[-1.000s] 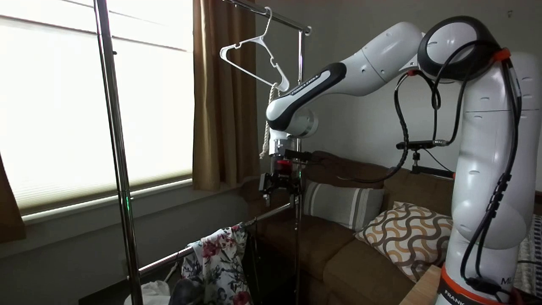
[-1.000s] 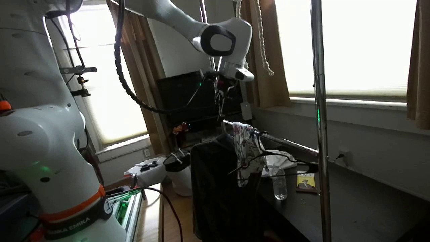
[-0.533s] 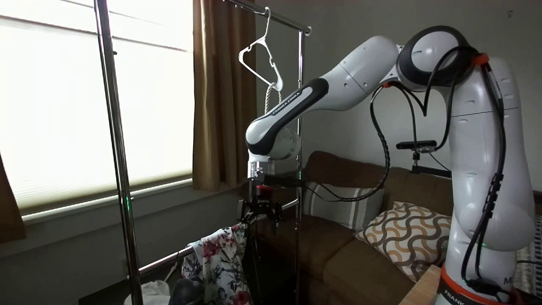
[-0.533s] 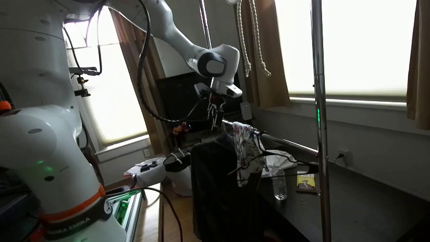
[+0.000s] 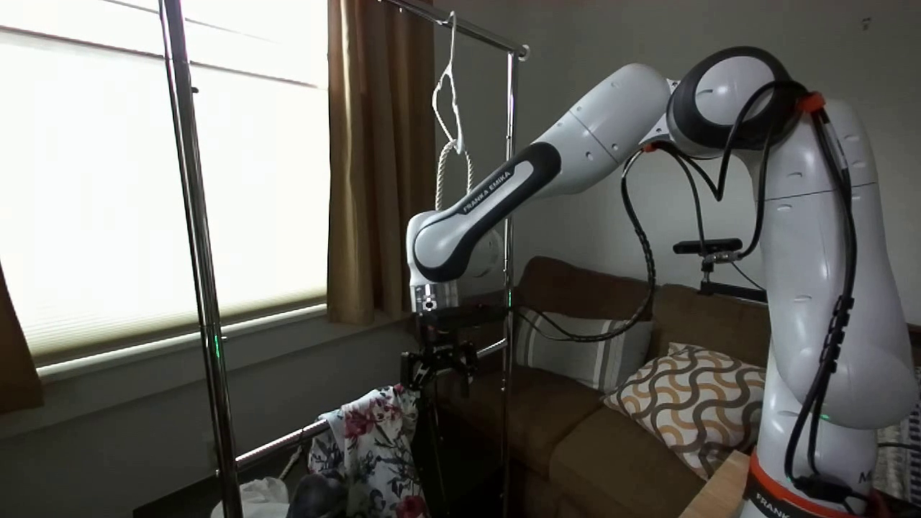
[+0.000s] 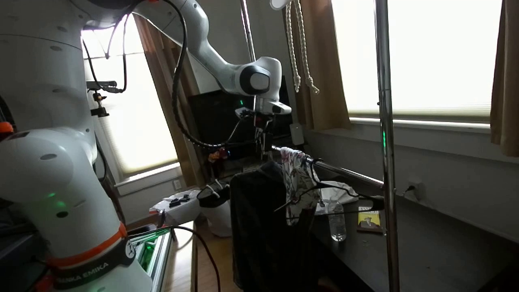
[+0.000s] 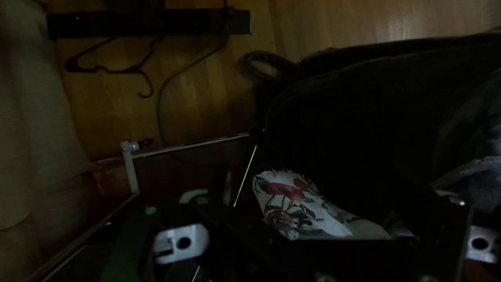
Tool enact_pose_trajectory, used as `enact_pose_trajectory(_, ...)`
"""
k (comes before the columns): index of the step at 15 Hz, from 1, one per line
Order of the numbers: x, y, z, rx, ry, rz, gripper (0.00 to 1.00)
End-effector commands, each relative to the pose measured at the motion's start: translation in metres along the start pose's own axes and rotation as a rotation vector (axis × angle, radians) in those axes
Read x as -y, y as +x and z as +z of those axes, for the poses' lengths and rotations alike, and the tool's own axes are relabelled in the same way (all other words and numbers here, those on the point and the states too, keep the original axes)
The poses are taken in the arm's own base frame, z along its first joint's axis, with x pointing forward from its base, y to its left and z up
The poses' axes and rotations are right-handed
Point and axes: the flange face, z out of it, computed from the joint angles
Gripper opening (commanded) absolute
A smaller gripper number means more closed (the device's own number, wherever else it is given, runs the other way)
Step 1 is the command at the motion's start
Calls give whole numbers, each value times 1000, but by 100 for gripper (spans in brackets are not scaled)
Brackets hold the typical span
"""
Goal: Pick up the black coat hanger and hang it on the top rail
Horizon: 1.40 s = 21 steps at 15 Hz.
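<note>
- In both exterior views the gripper (image 5: 439, 385) is pointing down at the end of the robot arm (image 5: 611, 108), and its jaws are standing wide apart.
- In the wrist view the fingers (image 7: 199, 239) are showing at either side of the lower part, and a floral cloth (image 7: 287, 196) is showing between and beyond them.
- The black coat hanger (image 6: 324, 185) is hanging by its hook from the lower crossbar (image 6: 350, 173), between the floral cloth and an upright (image 6: 388, 134).
- The cloth is draping over that same crossbar, and in an exterior view one fingertip is overlapping its top edge; the angle is hiding whether the two are touching.
- A dark garment (image 6: 267, 227) is hanging just beside the cloth.
- Above these, the top rail (image 5: 489, 37) is carrying a white hanger (image 5: 447, 71), which is showing almost edge-on, and a pale rope (image 5: 441, 175) is looping over its bottom bar.
- In the wrist view a dark hanger (image 7: 135, 69) is showing against the wooden floor (image 7: 203, 86), just beside a dark bar (image 7: 188, 23); the dimness is hiding whether it is lying there.
- On a black table (image 6: 438, 251) a clear bottle (image 6: 337, 223) is standing upright near a yellow-covered book (image 6: 369, 221).
- Farther back, a striped pillow (image 5: 575, 349) and a patterned pillow (image 5: 691, 403) are resting on a brown sofa (image 5: 575, 453).
</note>
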Motion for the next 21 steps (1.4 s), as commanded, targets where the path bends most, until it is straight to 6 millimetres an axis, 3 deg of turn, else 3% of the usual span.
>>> enact_pose_trajectory(1, 40, -17, 28, -77, -70, 114, 100)
enact_pose_trajectory(4, 70, -33, 67, -19, -42, 309, 100)
enact_pose_trajectory(8, 79, -49, 123, 1, 71, 496, 100)
enact_pose_trajectory(9, 81, -43, 100, -5, 21, 416, 100)
enact_pose_trajectory(12, 79, -45, 125, 3, 54, 464, 100)
enact_pose_trajectory(17, 79, -44, 123, 0, 60, 475, 100)
enact_pose_trajectory(21, 58, -22, 115, -222, 285, 514, 100)
